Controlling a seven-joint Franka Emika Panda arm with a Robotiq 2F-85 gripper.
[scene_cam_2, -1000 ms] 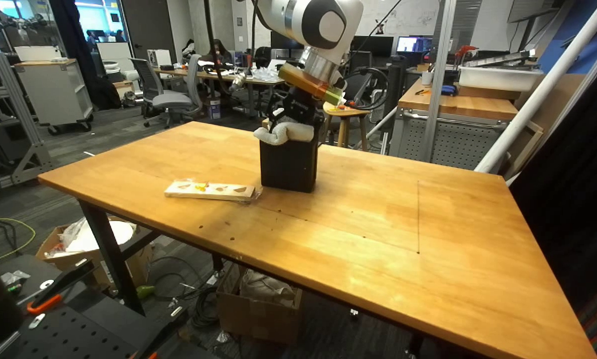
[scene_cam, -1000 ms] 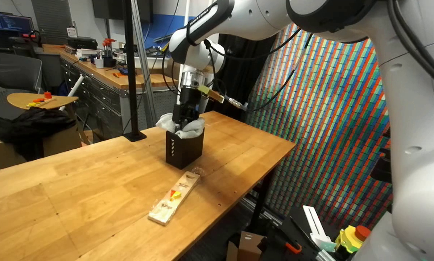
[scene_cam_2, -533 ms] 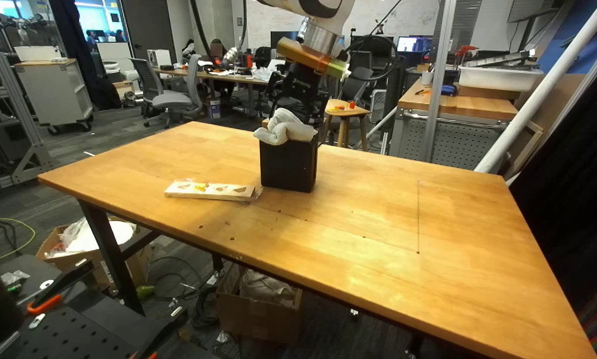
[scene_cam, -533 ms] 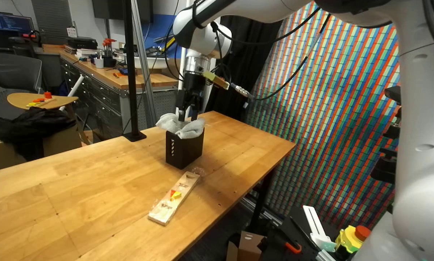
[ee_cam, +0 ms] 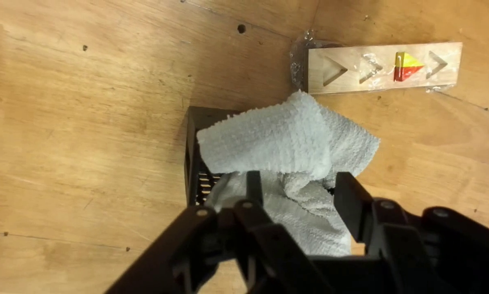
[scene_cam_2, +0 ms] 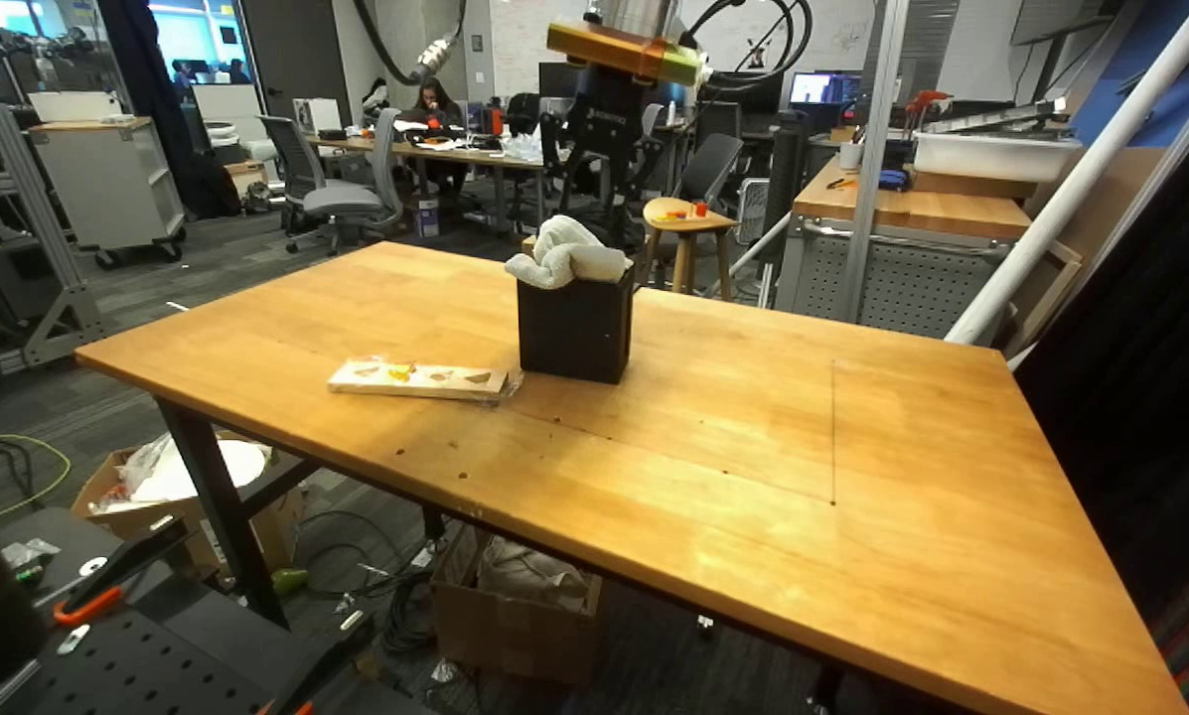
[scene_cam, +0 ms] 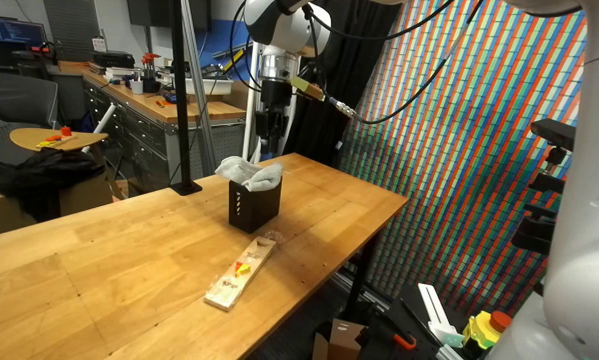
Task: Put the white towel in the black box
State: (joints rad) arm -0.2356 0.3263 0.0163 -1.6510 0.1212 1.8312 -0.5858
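Observation:
The white towel [ee_cam: 269, 141] is bunched in the mouth of the black box [scene_cam: 254, 210], its folds standing above the rim and a corner hanging over the side. In both exterior views the upper part of the towel [scene_cam_2: 569, 253] shows, while whatever lies inside the box is hidden. Part of the box's perforated inside [ee_cam: 205, 183] is visible beside the cloth in the wrist view. My gripper [scene_cam: 270, 146] hangs above the box, apart from the towel. Its fingers stand apart in the wrist view with nothing held between them; the cloth seen through the gap lies below.
A pale wooden strip [scene_cam: 241, 272] with a yellow and red piece lies near the box, partly in clear wrapping. A black upright post [scene_cam: 181, 100] stands at the table's edge. The wooden table [scene_cam_2: 753, 417] carries the box and strip.
My gripper has risen out of the towel at the box mouth to above it. Its fingers have drawn somewhat closer over the last half second. Towel and box stay in place.

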